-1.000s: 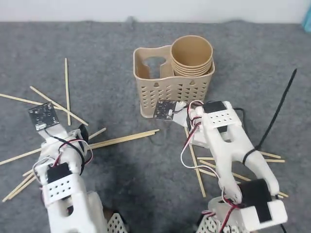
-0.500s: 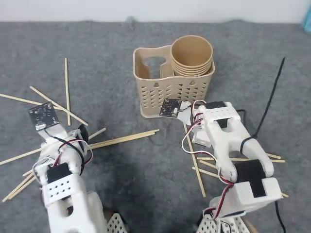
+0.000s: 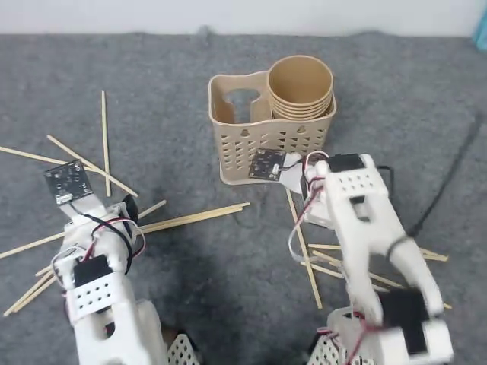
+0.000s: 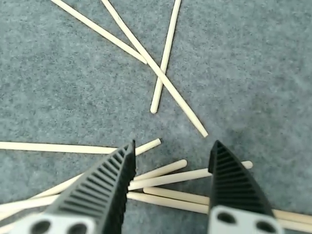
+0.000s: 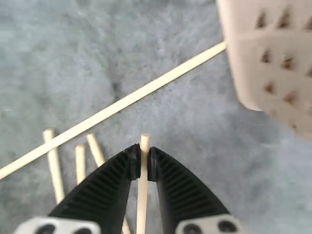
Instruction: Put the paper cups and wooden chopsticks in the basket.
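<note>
A beige basket [image 3: 266, 144] stands at the back of the grey felt with a stack of paper cups [image 3: 300, 85] in its right compartment. My right gripper [image 5: 141, 160] is shut on the tip of one wooden chopstick [image 5: 142, 195], close to the basket's lower corner [image 5: 273, 63]. A long chopstick [image 5: 122, 103] lies just beyond it. My left gripper [image 4: 170, 161] hangs open low over a bundle of chopsticks [image 4: 185, 178], its fingers [image 4: 109, 187] on either side of them. In the high view the right arm [image 3: 358, 205] stands in front of the basket and the left arm [image 3: 95, 251] at the front left.
Loose chopsticks lie scattered on the left [image 3: 105, 141], in the middle [image 3: 194, 217] and around the right arm [image 3: 306, 247]. A black cable [image 3: 449, 179] runs along the right side. The felt left of the basket has chopsticks on it.
The right arm has swung and its wrist has crept a little toward the basket. The black cable has shifted right. The left arm has kept still.
</note>
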Robot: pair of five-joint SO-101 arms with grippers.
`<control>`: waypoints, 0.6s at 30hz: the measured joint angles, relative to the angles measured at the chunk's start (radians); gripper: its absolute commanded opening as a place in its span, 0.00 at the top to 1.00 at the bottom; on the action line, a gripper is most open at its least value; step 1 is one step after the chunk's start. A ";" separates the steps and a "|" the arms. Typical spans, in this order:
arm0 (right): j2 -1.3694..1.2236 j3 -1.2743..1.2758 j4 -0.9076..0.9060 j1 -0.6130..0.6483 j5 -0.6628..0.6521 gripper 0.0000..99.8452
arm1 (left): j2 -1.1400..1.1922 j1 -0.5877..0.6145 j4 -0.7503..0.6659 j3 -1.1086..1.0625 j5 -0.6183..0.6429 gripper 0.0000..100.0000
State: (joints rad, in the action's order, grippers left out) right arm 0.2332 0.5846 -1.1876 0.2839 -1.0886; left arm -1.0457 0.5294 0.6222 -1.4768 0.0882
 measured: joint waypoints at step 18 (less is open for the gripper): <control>0.818 -0.012 0.078 0.187 0.494 0.99 | 0.000 0.000 0.000 0.000 0.000 0.77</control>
State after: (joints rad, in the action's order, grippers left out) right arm 1.0510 0.5723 -1.1093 0.4710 -0.5946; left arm -1.0457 0.5294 0.6222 -1.4768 0.0882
